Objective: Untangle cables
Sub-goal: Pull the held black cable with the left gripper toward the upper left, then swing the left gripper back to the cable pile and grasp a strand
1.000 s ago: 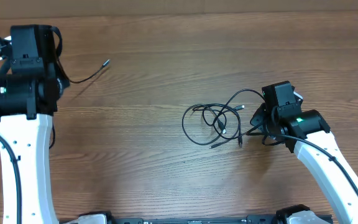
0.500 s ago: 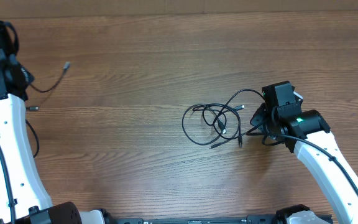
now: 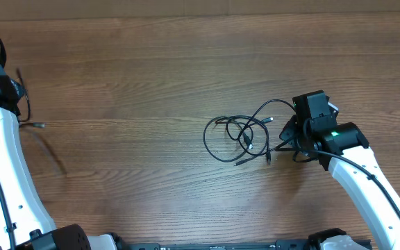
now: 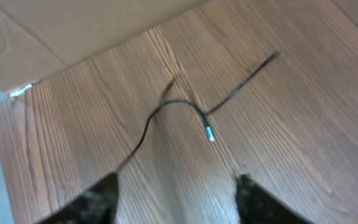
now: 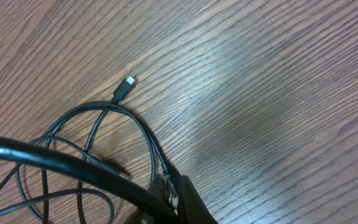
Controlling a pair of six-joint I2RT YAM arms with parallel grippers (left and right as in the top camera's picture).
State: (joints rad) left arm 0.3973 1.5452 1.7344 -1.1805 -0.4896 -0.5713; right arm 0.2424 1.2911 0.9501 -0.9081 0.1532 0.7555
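overhead, the tangled cables (image 3: pixel 245 135) lie in loops right of the table's (image 3: pixel 151 69) centre, with the right gripper (image 5: pixel 178 198) clenched on a strand at their right edge. one loose cable (image 4: pixel 179 107) is falling well apart by the far left edge, under the left gripper (image 4: pixel 176 199), its fingers spread and holding nothing.

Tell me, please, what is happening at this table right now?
Two robot arms are working on black cables on a wooden table. The right gripper is shut on a strand at the right edge of the tangle of cables, which lies right of the table's middle. The left gripper is open at the far left, with a single cable falling loose towards the wood below it, well apart from the tangle.
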